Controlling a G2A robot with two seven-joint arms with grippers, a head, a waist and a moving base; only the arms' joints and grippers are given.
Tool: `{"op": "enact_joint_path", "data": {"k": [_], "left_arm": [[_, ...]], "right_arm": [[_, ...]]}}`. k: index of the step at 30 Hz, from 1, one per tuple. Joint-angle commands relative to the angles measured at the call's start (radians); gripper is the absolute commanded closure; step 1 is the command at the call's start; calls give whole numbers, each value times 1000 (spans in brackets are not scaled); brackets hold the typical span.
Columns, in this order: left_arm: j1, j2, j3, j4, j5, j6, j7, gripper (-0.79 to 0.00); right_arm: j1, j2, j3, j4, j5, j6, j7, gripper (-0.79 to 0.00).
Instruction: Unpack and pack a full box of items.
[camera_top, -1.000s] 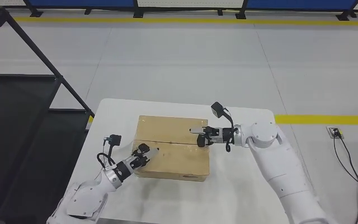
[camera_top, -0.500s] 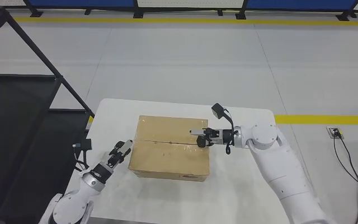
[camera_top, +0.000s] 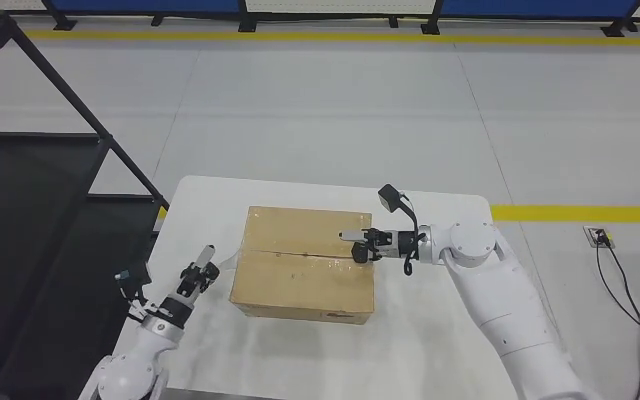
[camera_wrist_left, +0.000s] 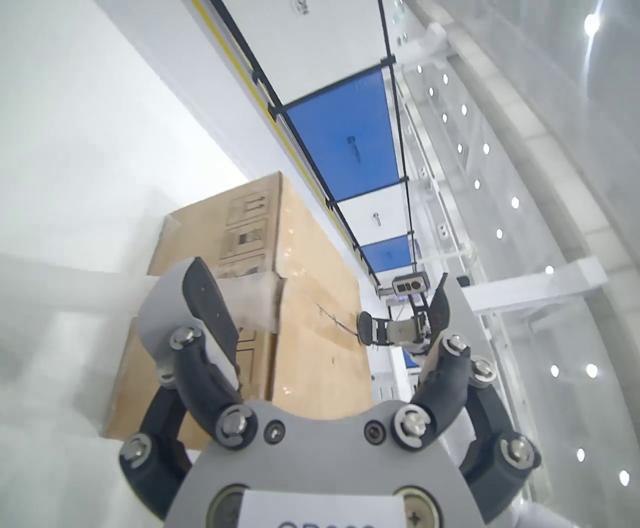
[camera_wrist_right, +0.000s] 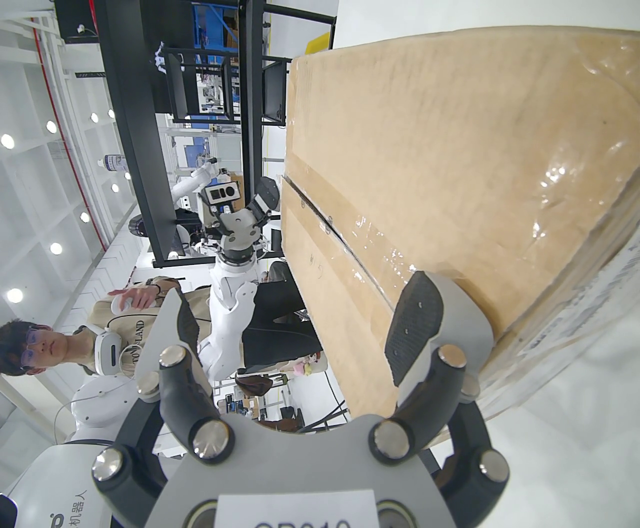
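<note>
A taped-shut brown cardboard box (camera_top: 305, 265) lies in the middle of the white table (camera_top: 430, 330). Clear tape runs along its top seam (camera_wrist_right: 330, 230). My right gripper (camera_top: 350, 240) hovers over the box's right end near the seam. In the right wrist view it (camera_wrist_right: 300, 325) is open, with one finger (camera_wrist_right: 417, 325) close to the box top (camera_wrist_right: 425, 150). My left gripper (camera_top: 207, 258) is raised above the table, left of the box and apart from it. It (camera_wrist_left: 320, 310) is open and empty, facing the box's left end (camera_wrist_left: 250, 235), with the right gripper (camera_wrist_left: 380, 332) visible beyond.
A black metal rack (camera_top: 60, 230) stands just off the table's left side. Bare table lies in front of the box and to its right, under the right arm. The left arm is close to the table's left edge.
My left gripper has pulled back from the box's front left corner, leftward and off the box, to the table's left side. The right arm has not moved.
</note>
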Motion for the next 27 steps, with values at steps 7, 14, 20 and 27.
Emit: {"op": "enact_joint_path", "data": {"k": [7, 14, 20, 27], "left_arm": [[65, -15, 1, 35, -136, 77, 54, -785], [-34, -32, 61, 170, -187, 128, 45, -785], [-150, -56, 105, 312, -302, 163, 65, -785], [-242, -77, 124, 436, -406, 91, 36, -785]], "right_arm": [[0, 0, 0, 0, 0, 0, 0, -785], [0, 0, 0, 0, 0, 0, 0, -785], [0, 0, 0, 0, 0, 0, 0, -785], [0, 0, 0, 0, 0, 0, 0, -785]]}}
